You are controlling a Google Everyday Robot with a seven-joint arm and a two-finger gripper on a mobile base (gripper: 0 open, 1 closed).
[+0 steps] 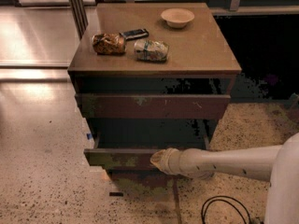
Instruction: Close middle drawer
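Observation:
The middle drawer [119, 157] is a wide, shallow dark-brown drawer, second of the cabinet's fronts. It stands partly pulled out, and its slab front faces me low in the view. Its inside is dark. The upper front [152, 106] sits nearly flush above it. My gripper [156, 159] is at the end of the pale arm [224, 162] that reaches in from the right. It presses against the right part of the middle drawer's front.
On the cabinet top [205, 50] lie a white bowl [177, 17], a dark phone-like object [135, 33], a brown snack bag [108, 44] and a pale crumpled packet [151, 50]. A black cable [219, 209] loops on the speckled floor at lower right.

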